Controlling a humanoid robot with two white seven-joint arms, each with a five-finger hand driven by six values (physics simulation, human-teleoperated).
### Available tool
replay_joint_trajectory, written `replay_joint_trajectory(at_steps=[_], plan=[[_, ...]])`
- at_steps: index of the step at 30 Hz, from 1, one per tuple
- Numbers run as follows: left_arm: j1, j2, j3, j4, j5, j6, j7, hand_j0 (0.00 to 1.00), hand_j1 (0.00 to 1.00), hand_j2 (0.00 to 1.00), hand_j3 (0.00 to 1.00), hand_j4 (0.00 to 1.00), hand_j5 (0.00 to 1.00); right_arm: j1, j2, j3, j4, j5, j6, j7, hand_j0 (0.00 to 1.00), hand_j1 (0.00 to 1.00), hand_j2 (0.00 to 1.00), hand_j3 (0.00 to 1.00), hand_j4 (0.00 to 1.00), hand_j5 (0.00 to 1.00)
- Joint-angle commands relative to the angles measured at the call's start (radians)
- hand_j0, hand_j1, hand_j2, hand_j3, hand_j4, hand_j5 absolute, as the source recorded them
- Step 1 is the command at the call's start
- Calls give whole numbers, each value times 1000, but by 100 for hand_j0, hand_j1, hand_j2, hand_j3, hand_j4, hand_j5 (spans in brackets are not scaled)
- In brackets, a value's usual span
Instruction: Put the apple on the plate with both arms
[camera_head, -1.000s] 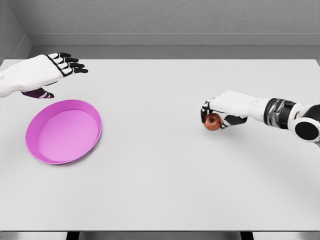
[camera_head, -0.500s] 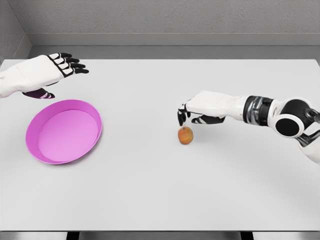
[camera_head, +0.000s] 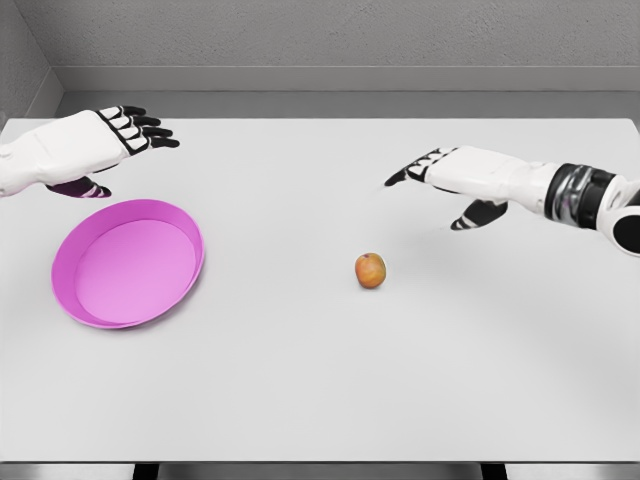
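One apple sits alone on the white table, a little right of the middle, well apart from the single pink plate that lies at the left with nothing in it. Two hands are in view: the left hand hovers just beyond the plate's far rim, its fingers stretched out and holding nothing. The right hand hangs above and to the right of the apple, not touching it, fingers spread flat and empty.
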Motion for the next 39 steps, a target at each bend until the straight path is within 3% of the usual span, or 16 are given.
replay_joint_trajectory(at_steps=[1,3,5,11,14,16,17,18,19,20,22,26,32,39], plan=[[0,1,0,-3,7,1,1,100,100,100,100,100,100,8,-43,-51,21,-4,-2,-1,100,100,100,100,100,100],[0,1,-1,-10,6,1,1,100,100,100,100,100,100,138,-74,-210,33,-4,-7,-1,100,100,100,100,100,100],[-2,-8,-18,-26,6,1,1,100,100,100,100,100,100,173,-86,-267,36,-4,-22,-1,100,100,100,100,100,100],[-18,-74,-51,-112,-68,1,1,100,100,100,100,100,100,172,-123,-283,35,-4,-48,2,100,100,100,100,100,100],[-109,-163,-173,-163,-129,1,-1,100,100,100,100,100,100,173,-123,-284,28,-4,-48,2,100,100,100,100,100,100],[-133,-205,-181,-171,-168,1,-1,100,100,100,100,100,100,173,-123,-284,28,-4,-48,2,100,100,100,100,100,100],[-164,-221,-216,-172,-181,1,-21,100,100,100,100,100,100,173,-121,-284,27,-3,-48,2,100,100,100,100,100,100],[-227,-269,-293,-172,-201,1,-55,100,100,100,100,100,100,173,-121,-286,27,-4,-48,2,100,100,100,100,100,100],[-239,-297,-328,-171,-214,1,-99,100,100,100,100,100,100,172,-120,-289,27,-4,-44,2,100,100,100,100,100,100],[-253,-318,-336,-171,-215,1,-124,100,100,100,100,100,100,172,-120,-289,27,-5,-42,2,100,100,100,100,100,100],[-316,-366,-419,-169,-215,1,-130,100,100,100,100,100,100,179,-120,-290,27,-5,-42,5,100,100,100,100,100,100],[-356,-401,-482,-166,-203,1,-128,100,100,100,100,100,100,192,-123,-290,21,-5,-41,5,100,100,100,100,100,100],[-385,-456,-502,-152,-160,1,-122,100,100,100,100,100,100,219,-138,-293,24,-5,-41,5,100,100,100,100,100,100],[-411,-513,-592,-73,-154,1,-128,100,100,100,100,100,100,222,-128,-316,22,-5,-41,5,100,100,100,100,100,100]])
